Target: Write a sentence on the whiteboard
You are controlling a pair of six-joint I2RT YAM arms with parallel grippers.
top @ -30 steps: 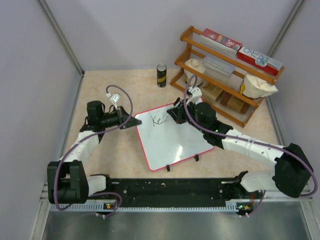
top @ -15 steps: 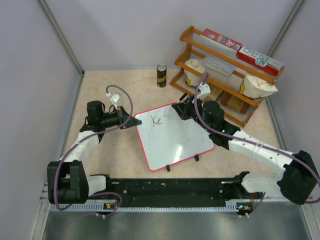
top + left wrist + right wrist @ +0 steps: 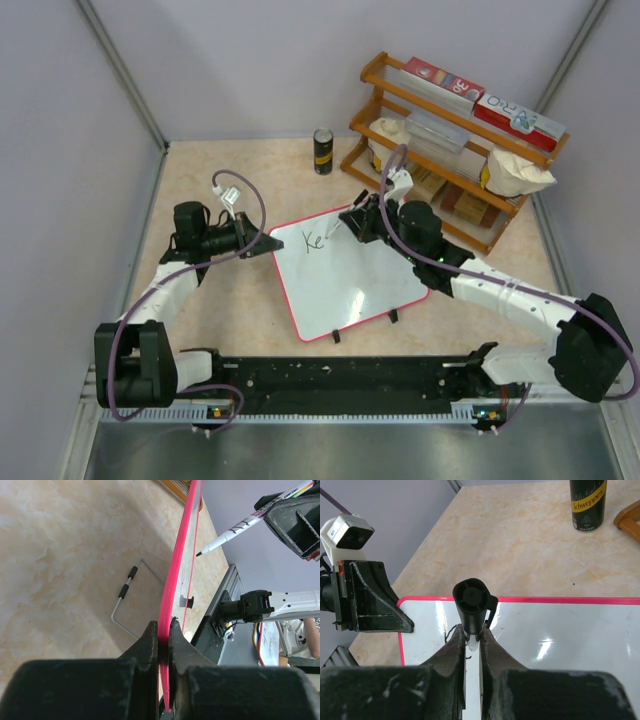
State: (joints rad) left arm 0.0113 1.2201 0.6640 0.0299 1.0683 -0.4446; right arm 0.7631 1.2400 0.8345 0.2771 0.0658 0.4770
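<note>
The whiteboard [image 3: 350, 285], white with a pink rim, lies tilted in the middle of the table. My left gripper [image 3: 266, 245] is shut on its left corner, and the left wrist view shows the pink rim [image 3: 176, 570] pinched between the jaws of that gripper [image 3: 163, 642]. My right gripper [image 3: 352, 222] is shut on a black-capped marker [image 3: 471, 600]. The marker's tip [image 3: 200, 554] hovers close to the board near the top edge. The sentence [image 3: 316, 240] reads "Ke" in black. In the right wrist view the fingers hide most of the lettering.
A wooden rack [image 3: 455, 150] with red-and-white boxes, bags and packets stands at the back right, just behind the right arm. A black can [image 3: 323, 151] stands at the back centre. A wire stand [image 3: 129, 587] lies on the table by the board. Walls close both sides.
The right arm pulled back to the right with the marker, then came back left toward the letters. The lettering looks the same. The left arm and the board have not moved.
</note>
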